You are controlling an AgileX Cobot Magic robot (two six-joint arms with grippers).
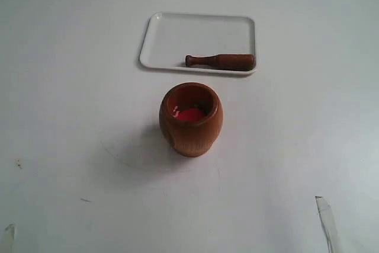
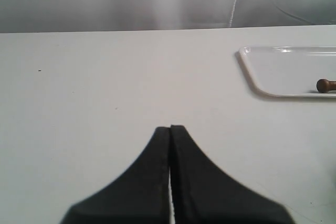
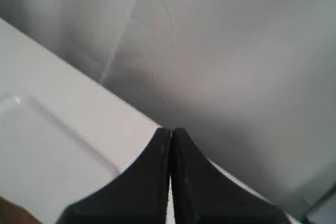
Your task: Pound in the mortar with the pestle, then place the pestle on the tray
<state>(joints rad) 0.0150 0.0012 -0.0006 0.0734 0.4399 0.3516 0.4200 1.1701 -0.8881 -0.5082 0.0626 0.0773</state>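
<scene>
While the left end effector (image 2: 170, 128) and right end effector (image 3: 170, 129) are clenched empty, the pestle (image 1: 220, 61) hugs the tray's (image 1: 189, 35) near rim.

Your reddish-brown mortar (image 1: 190, 119) upright near the tray, red stuff inside, dark pestle (image 1: 220, 61) lying flat on your white tray (image 1: 177, 37)

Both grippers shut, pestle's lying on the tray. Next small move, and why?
Probably open the right gripper: its jaws are closed on nothing, and its camera looks over the tray, where the pestle lies along the rim nearest the mortar. It must open before any grasp. Whether pounding is already done, the pictures don't show.
</scene>
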